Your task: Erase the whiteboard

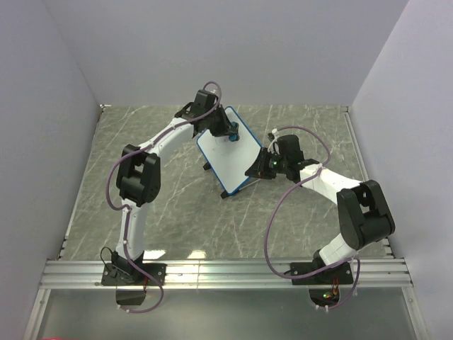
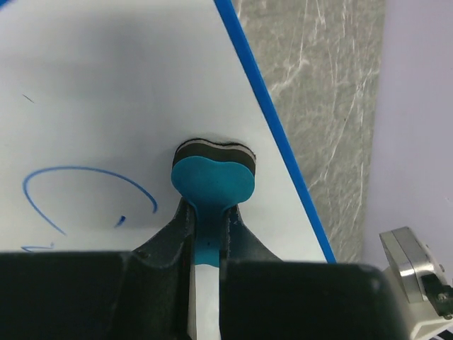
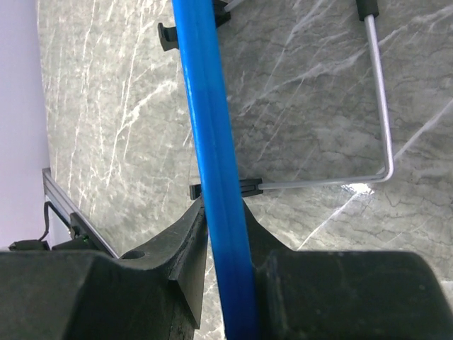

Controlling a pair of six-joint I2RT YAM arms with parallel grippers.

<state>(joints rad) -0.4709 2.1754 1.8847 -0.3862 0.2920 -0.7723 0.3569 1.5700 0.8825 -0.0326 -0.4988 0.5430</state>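
Teal eraser (image 2: pixel 212 180), pinched tight in the left hand (image 2: pixel 209 216), touches the whiteboard (image 1: pixel 230 161); right hand (image 3: pixel 226 227) clamps its blue rim (image 3: pixel 211 106).

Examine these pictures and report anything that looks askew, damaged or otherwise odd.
The small white whiteboard with a thin blue rim sits skewed to the grey marbled table's edges, its rim pinched by the right claw. Blue pen strokes lie unwiped beside the teal eraser in the left claw.

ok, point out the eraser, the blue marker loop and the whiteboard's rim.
eraser (image 2: pixel 212 180): left wrist view, teal back.
marker loop (image 2: pixel 78 168): left wrist view, top of arc.
whiteboard rim (image 3: pixel 205 106): right wrist view, middle of blue edge.
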